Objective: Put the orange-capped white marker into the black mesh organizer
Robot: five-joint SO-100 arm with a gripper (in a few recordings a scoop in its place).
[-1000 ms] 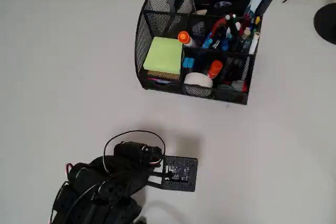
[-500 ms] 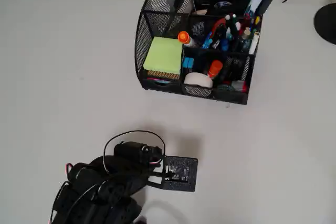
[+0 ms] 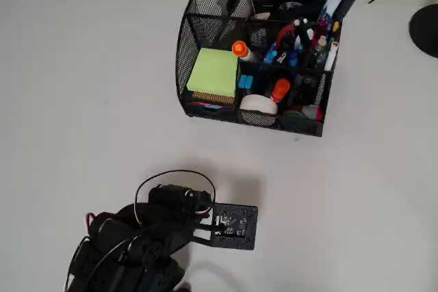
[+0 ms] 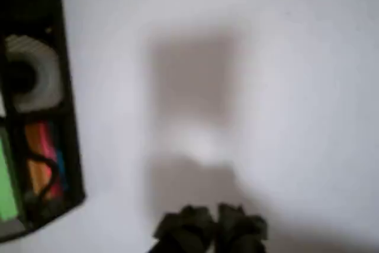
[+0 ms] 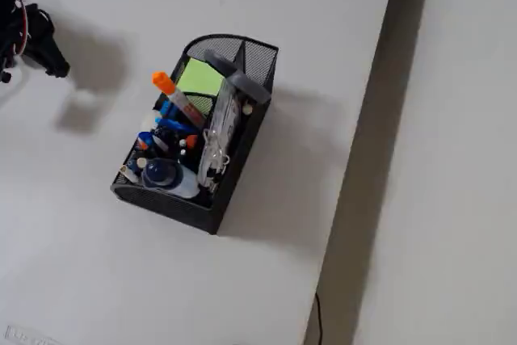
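Observation:
The black mesh organizer (image 3: 187, 40) stands at the back of the white table. The orange-capped white marker (image 3: 239, 50) leans inside it, cap up, beside the lime-green sticky notes (image 3: 214, 72). In the fixed view the marker (image 5: 171, 94) sticks up out of the organizer (image 5: 236, 174), showing its white barrel with red print. My gripper (image 5: 50, 56) hovers well away from the organizer, at the fixed view's top left. In the wrist view my gripper (image 4: 211, 227) looks shut and holds nothing, with the organizer's edge (image 4: 68, 117) at the left.
A stubby orange-red top (image 3: 280, 89), a white tape roll (image 3: 259, 104) and many pens (image 3: 298, 42) fill other compartments. A black round base (image 3: 426, 29) sits at the overhead view's right edge. The table edge (image 5: 378, 111) runs down the fixed view's right side.

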